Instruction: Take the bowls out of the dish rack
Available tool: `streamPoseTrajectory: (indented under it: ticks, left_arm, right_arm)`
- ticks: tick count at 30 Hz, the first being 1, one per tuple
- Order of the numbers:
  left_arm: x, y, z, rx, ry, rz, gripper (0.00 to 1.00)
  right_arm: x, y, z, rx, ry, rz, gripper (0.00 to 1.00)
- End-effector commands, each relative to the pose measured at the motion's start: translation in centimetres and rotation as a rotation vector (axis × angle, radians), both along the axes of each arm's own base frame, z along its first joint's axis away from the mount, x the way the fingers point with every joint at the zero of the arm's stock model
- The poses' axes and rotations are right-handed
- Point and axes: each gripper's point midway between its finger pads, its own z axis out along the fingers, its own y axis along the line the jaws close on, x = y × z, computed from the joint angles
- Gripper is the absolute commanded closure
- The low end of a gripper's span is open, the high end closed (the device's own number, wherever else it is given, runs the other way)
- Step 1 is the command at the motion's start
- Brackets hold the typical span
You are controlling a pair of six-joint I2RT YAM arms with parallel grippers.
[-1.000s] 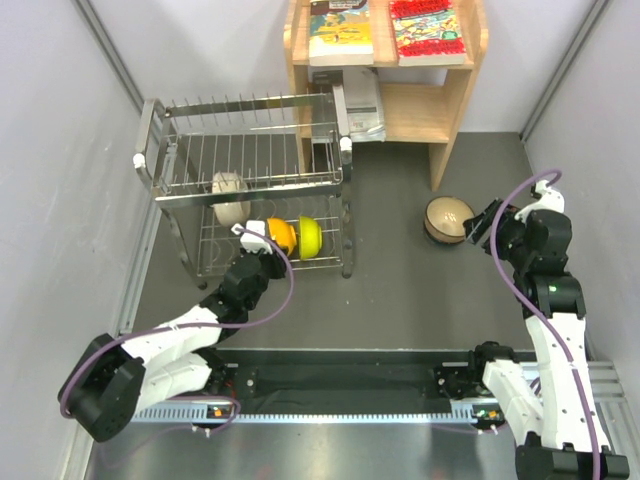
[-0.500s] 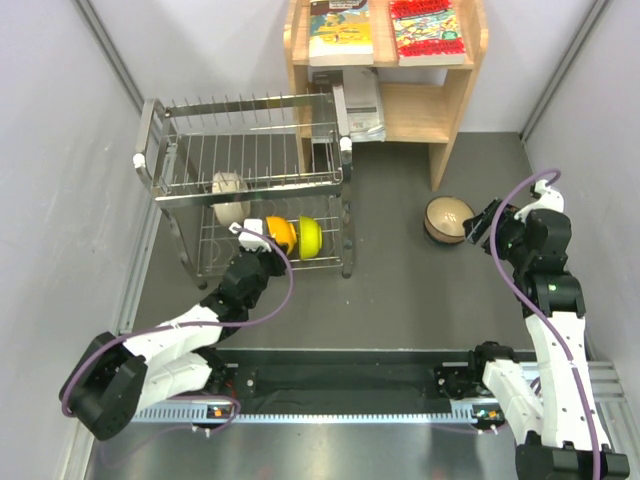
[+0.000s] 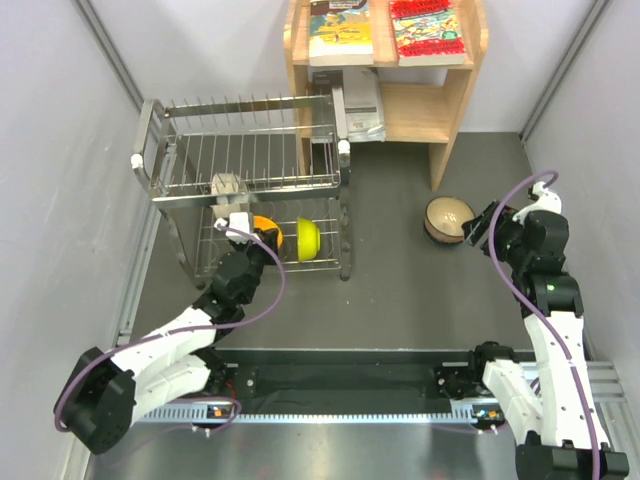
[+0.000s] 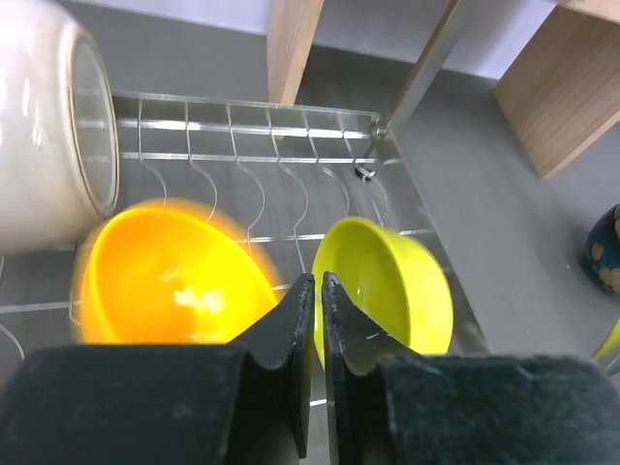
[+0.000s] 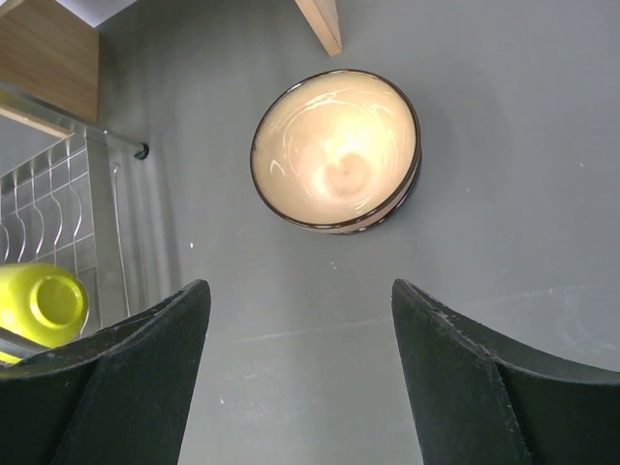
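Shut left tool (image 4: 318, 281) in dish rack (image 4: 252, 131), orange bowl (image 4: 165, 271) just left, yellow-green bowl (image 4: 397, 281) just right; open right tool (image 5: 298, 288), pinkish-brown bowl (image 5: 334, 150) ahead

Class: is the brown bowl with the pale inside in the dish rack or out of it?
Out: the brown bowl stands upright on the grey table, apart from the dish rack.

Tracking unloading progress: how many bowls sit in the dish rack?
3: cream-white bowl at the left, orange bowl by the left gripper, yellow-green bowl to its right. Another may be hidden.
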Motion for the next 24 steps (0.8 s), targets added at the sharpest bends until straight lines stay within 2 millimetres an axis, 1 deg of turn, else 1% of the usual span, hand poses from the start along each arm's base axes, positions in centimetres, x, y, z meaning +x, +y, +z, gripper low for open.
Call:
streamPoseTrajectory:
  ticks: [1,3,5,7,9,10,11,12,13,14,17,21,24]
  left_arm:
    - [0.7,-0.2,4.1,-0.013,-0.081,0.002,0.88]
    - [0.8,-0.3,4.3,-0.003,-0.075,0.001,0.89]
    - [0.9,-0.4,3.8,0.02,-0.054,0.0,0.88]
    - [1.0,-0.3,3.4,0.039,-0.036,0.004,0.85]
    - [1.1,-0.2,2.9,0.044,-0.01,0.013,0.78]
    - [1.2,-0.3,2.4,0.061,0.007,0.009,0.69]
    - [1.2,-0.3,2.1,0.076,0.019,0.007,0.65]
    - [1.3,-0.4,2.3,0.078,0.026,0.007,0.62]
    - [1.3,-0.4,1.8,0.09,0.048,0.009,0.56]
    - [1.3,-0.2,1.4,0.1,0.062,0.015,0.55]
    - [1.2,0.0,1.3,0.108,0.062,0.024,0.54]
    - [1.3,1.0,0.9,0.13,0.074,0.068,0.52]
    - [1.4,1.6,0.2,0.143,0.09,0.108,0.46]
  right_arm:
    - [0.5,-0.1,1.3,-0.013,-0.059,0.003,0.25]
    - [0.5,-0.1,1.2,-0.012,-0.056,0.003,0.25]
    - [0.6,0.0,1.2,-0.011,-0.056,0.005,0.25]
    - [0.7,0.0,1.2,-0.009,-0.057,0.008,0.25]
    - [0.7,0.0,1.2,-0.01,-0.056,0.01,0.25]
    - [0.7,0.0,1.3,-0.01,-0.057,0.01,0.25]
    - [0.7,0.0,1.2,-0.01,-0.056,0.01,0.25]
    - [0.7,0.0,1.1,-0.011,-0.053,0.011,0.24]
    - [0.7,0.0,1.1,-0.012,-0.054,0.009,0.24]
    - [0.7,0.0,1.0,-0.015,-0.051,0.012,0.25]
    - [0.8,0.0,0.9,-0.013,-0.048,0.01,0.25]
    - [0.8,0.0,0.9,-0.014,-0.051,0.012,0.25]
    - [0.7,0.0,0.8,-0.012,-0.05,0.013,0.25]
